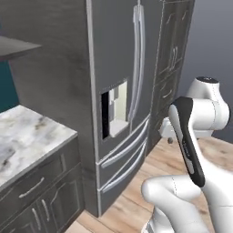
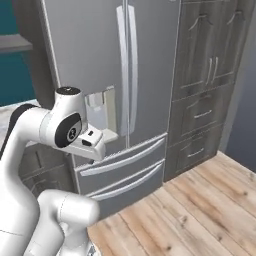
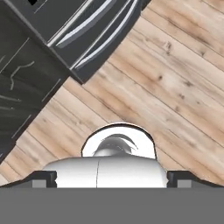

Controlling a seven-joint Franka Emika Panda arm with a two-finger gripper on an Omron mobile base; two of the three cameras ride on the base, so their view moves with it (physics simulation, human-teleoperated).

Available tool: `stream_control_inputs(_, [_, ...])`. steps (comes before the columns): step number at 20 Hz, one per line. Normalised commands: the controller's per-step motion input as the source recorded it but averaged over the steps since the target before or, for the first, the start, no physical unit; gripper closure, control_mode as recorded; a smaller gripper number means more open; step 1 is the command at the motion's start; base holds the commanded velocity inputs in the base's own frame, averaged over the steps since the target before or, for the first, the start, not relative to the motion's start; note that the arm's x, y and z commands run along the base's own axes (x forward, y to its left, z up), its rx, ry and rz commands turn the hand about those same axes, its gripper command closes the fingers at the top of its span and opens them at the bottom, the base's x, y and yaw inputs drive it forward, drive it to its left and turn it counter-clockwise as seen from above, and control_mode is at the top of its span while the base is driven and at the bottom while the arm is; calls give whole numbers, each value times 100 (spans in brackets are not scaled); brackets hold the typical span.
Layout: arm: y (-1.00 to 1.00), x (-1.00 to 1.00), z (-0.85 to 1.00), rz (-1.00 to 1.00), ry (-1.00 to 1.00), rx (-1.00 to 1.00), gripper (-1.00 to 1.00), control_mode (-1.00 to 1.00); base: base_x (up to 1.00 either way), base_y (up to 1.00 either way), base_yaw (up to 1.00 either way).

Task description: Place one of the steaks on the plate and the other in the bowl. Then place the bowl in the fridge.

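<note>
Dark finger tips are standing at the two lower corners of the hand view, as wide apart as they go, so the gripper (image 3: 112, 178) is spread fully open with nothing between its jaws and nothing touching them. It is pointing down at the pale wooden floor (image 3: 175, 83), held in close above the robot's own body. Outward from there, the fridge (image 1: 123, 77) is rising ahead of the arm, its two doors shut, the tall bar handles upright along the centre seam, the water dispenser (image 1: 114, 109) set in the left door and the drawers (image 2: 122, 170) with long horizontal bars below. In the hand view the fridge's lower drawers are lying towards the top left, well apart from the fingers. A marbled counter (image 1: 27, 136) is sitting to the fridge's left; dark cabinets (image 2: 205, 85) are flanking its right. I cannot make out the steaks, the plate or the bowl anywhere here, so judging by this, the placing work is not yet in reach.
</note>
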Motion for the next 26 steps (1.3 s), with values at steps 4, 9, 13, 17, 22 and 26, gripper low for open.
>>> stream_control_inputs(4, [0,0,0,0,0,0,-100,100,23,-98,53])
stream_control_inputs(9, [0,0,0,0,0,0,-100,100,10,-97,44])
stream_control_inputs(13, [0,0,0,0,0,0,-100,100,0,-100,37])
stream_control_inputs(17, [0,0,0,0,0,0,-100,100,7,-82,50])
stream_control_inputs(22, [0,0,0,0,0,0,-100,100,14,-63,55])
stream_control_inputs(26, [0,0,0,0,0,0,-100,100,5,-43,41])
